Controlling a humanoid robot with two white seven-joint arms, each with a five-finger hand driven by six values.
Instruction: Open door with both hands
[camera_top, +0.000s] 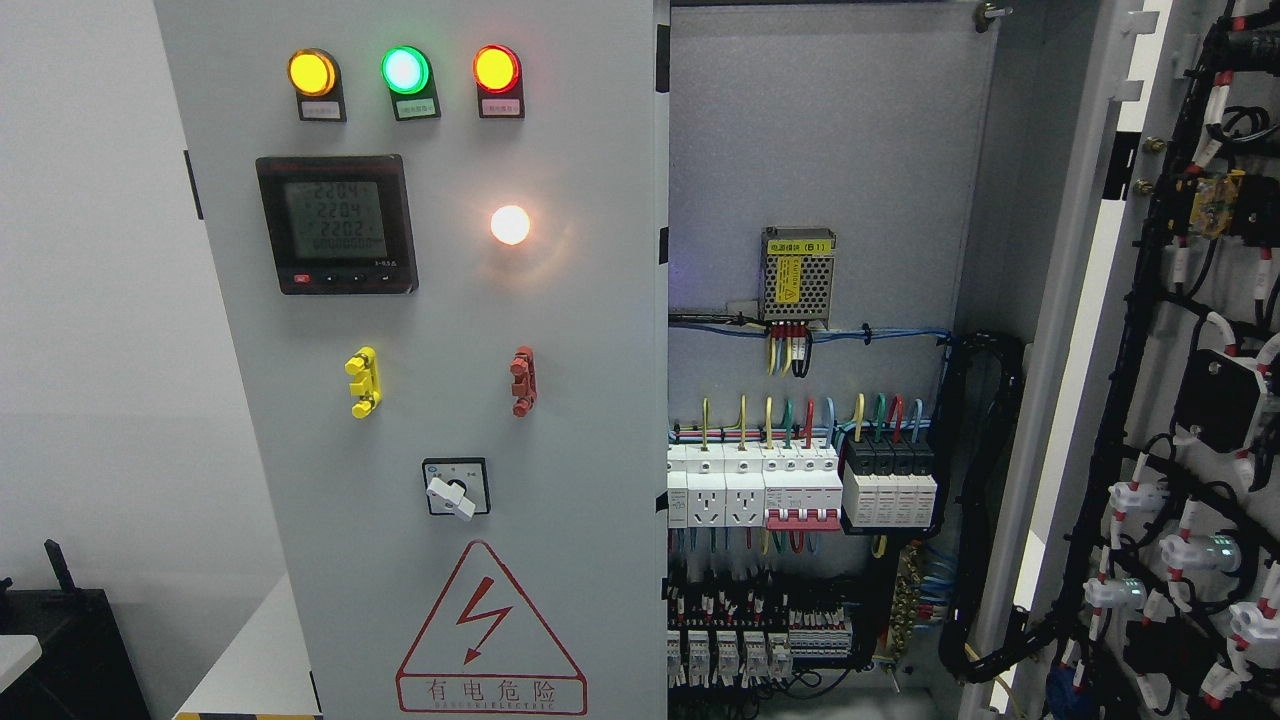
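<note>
A grey electrical cabinet fills the head view. Its left door (560, 420) stands shut and carries four lit lamps (403, 70), a digital meter (336, 224), a yellow handle (363, 382), a red handle (522, 381), a rotary switch (455, 488) and a red lightning warning triangle (490, 630). The right door (1180, 400) is swung wide open at the right edge, showing its wired inner face. Between them the cabinet interior (820, 200) lies exposed. Neither robot hand nor arm appears anywhere.
Inside are a small power supply (797, 288), a row of breakers and sockets (800, 485) and terminal blocks (760, 645) lower down. A black object (60, 640) sits at the lower left by a white wall.
</note>
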